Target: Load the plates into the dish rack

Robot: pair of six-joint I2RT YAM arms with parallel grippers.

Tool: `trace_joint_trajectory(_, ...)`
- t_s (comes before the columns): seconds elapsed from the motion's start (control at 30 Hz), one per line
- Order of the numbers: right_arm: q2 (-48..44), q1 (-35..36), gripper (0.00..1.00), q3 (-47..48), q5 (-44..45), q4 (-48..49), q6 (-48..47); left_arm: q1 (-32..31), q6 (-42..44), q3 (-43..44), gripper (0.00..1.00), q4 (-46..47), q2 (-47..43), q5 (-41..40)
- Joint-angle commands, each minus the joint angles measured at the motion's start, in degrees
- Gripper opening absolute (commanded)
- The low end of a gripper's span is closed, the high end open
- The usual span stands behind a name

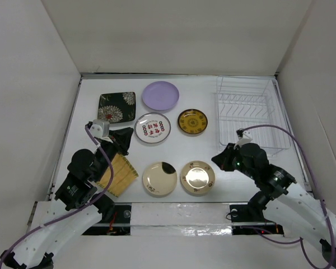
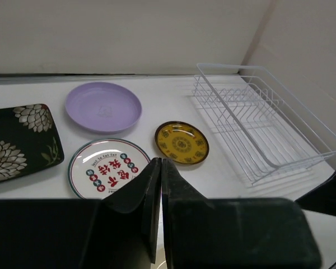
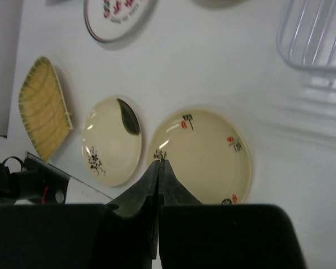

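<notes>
The white wire dish rack (image 1: 249, 112) (image 2: 269, 123) stands at the back right with nothing in it. The plates lie flat on the table: black floral square (image 1: 116, 106), lilac (image 1: 161, 95), white with red marks (image 1: 152, 128) (image 2: 103, 165), brown-gold (image 1: 192, 121), cream with black patch (image 1: 159, 179) (image 3: 109, 140), glossy tan (image 1: 197, 177) (image 3: 213, 157), yellow woven square (image 1: 119, 175). My left gripper (image 1: 129, 136) (image 2: 161, 161) hovers between the woven square and the red-marked plate, shut and holding nothing. My right gripper (image 1: 215, 159) (image 3: 158, 161) hangs shut beside the tan plate's right rim.
White walls close in the table on the left, back and right. A taped strip (image 1: 179, 213) runs along the near edge between the arm bases. Purple cables (image 1: 280, 130) loop from both wrists.
</notes>
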Motion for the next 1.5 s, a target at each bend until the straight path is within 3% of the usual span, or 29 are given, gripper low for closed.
trace_joint_trajectory(0.0,1.3,0.3,0.00,-4.7,-4.3,5.0,8.6,0.0,1.8,0.3,0.00,2.5,-0.4,1.7)
trace_joint_trajectory(0.03,1.5,0.3,0.00,-7.8,-4.7,6.4,9.7,0.0,1.6,0.6,0.00,1.0,0.1,1.5)
trace_joint_trajectory(0.07,1.7,-0.6,0.06,-8.9,-4.7,7.3,11.1,0.0,1.7,0.9,0.00,0.6,0.2,1.6)
trace_joint_trajectory(0.13,2.9,-2.1,0.24,-10.5,-4.7,7.1,13.5,0.0,1.4,1.3,0.00,-0.1,0.2,1.8)
trace_joint_trajectory(0.17,3.2,-3.3,0.38,-11.8,-4.1,6.9,14.3,0.0,1.4,1.4,0.00,-0.2,0.0,1.6)
trace_joint_trajectory(0.27,4.4,-4.4,0.57,-13.9,-2.3,5.6,16.3,0.0,1.2,1.5,0.04,-0.3,-1.4,1.6)
trace_joint_trajectory(0.43,8.4,-4.9,0.60,-16.2,-3.9,9.1,16.2,0.0,1.1,1.2,0.34,0.3,-3.2,2.3)
trace_joint_trajectory(0.53,13.7,-4.9,0.55,-16.8,-7.0,12.1,16.0,0.0,1.1,1.4,0.40,0.1,-2.6,2.7)
trace_joint_trajectory(0.7,20.2,-4.2,0.42,-18.4,-7.4,17.9,17.0,0.0,1.2,1.5,0.42,-0.1,-2.5,2.4)
trace_joint_trajectory(0.73,20.7,-4.2,0.34,-18.6,-7.4,18.5,17.4,0.0,1.3,1.4,0.42,0.0,-3.0,1.9)
trace_joint_trajectory(0.77,21.0,-4.2,0.11,-18.4,-6.0,18.1,17.6,0.0,1.3,1.3,0.42,-0.1,-3.1,1.5)
trace_joint_trajectory(0.8,20.6,-3.6,0.02,-17.8,-5.4,17.4,18.0,0.0,1.3,1.2,0.42,0.0,-3.3,1.4)
trace_joint_trajectory(0.93,13.8,-1.2,0.00,-12.3,3.1,7.3,18.4,0.0,1.3,1.3,0.42,0.1,-3.6,1.2)
trace_joint_trajectory(1.0,9.7,0.1,0.00,-6.2,9.2,-0.3,18.1,0.0,1.3,1.5,0.42,0.1,-3.6,1.5)
trace_joint_trajectory(1.13,3.7,0.6,0.00,6.8,16.6,-5.6,11.9,0.0,1.3,1.6,0.42,0.1,-4.2,2.2)
trace_joint_trajectory(1.3,13.0,-3.7,0.00,22.5,34.3,-4.9,-1.3,0.0,1.0,1.6,0.42,0.1,-5.4,2.8)
trace_joint_trajectory(1.4,22.0,-11.6,0.00,30.5,45.1,-0.3,-12.5,0.0,0.8,1.6,0.42,0.3,-5.9,4.5)
trace_joint_trajectory(1.47,25.0,-20.3,0.00,33.3,45.1,7.6,-20.1,0.0,0.7,1.5,0.43,0.3,-6.1,6.2)
